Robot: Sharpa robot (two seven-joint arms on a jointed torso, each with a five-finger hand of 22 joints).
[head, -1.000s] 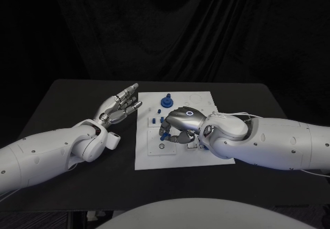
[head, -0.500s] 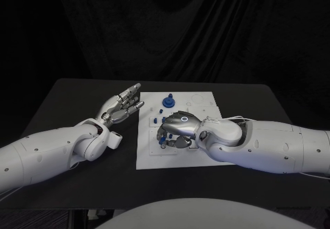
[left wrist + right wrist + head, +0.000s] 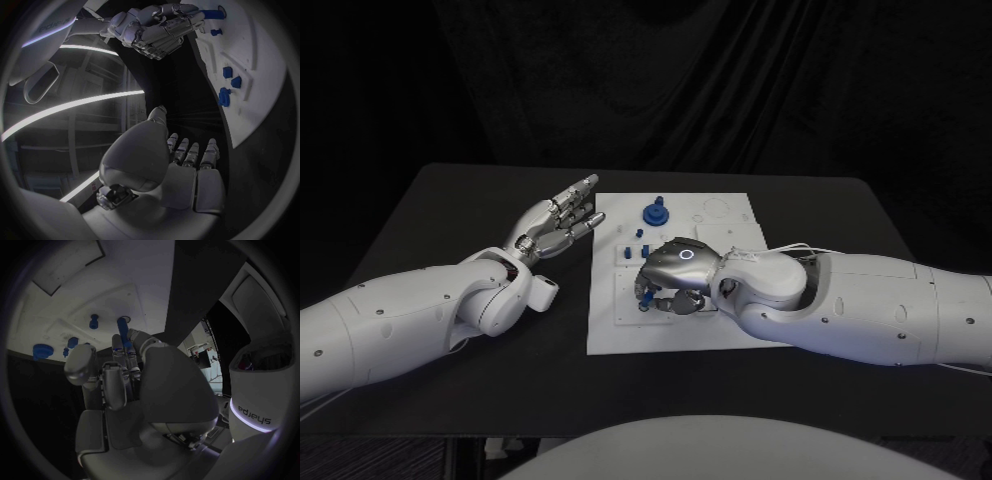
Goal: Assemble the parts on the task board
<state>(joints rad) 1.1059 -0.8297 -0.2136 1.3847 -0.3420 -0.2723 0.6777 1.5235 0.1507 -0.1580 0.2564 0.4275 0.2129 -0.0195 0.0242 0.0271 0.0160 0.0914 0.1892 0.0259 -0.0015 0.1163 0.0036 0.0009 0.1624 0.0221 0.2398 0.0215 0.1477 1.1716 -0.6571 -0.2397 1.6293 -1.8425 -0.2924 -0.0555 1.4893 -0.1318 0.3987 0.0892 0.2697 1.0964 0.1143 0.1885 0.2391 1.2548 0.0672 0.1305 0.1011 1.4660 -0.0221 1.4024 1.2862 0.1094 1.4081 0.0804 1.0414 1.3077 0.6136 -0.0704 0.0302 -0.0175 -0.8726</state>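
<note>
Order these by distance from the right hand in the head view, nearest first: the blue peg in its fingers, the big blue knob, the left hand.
1. Blue peg: in the fingers of the right hand.
2. Big blue knob: at the board's far side, beyond the hand.
3. Left hand: off the board, beside its left edge. It looks slightly farther than the knob, but the two are close.

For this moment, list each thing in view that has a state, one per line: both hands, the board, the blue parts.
Left hand: held beside the board, fingers apart, holding nothing.
Right hand: over the board, fingers curled around a blue peg.
Task board: flat on the table.
Round blue part: standing at the board's far end, untouched.
Small blue parts: sitting on the board, untouched.
</note>
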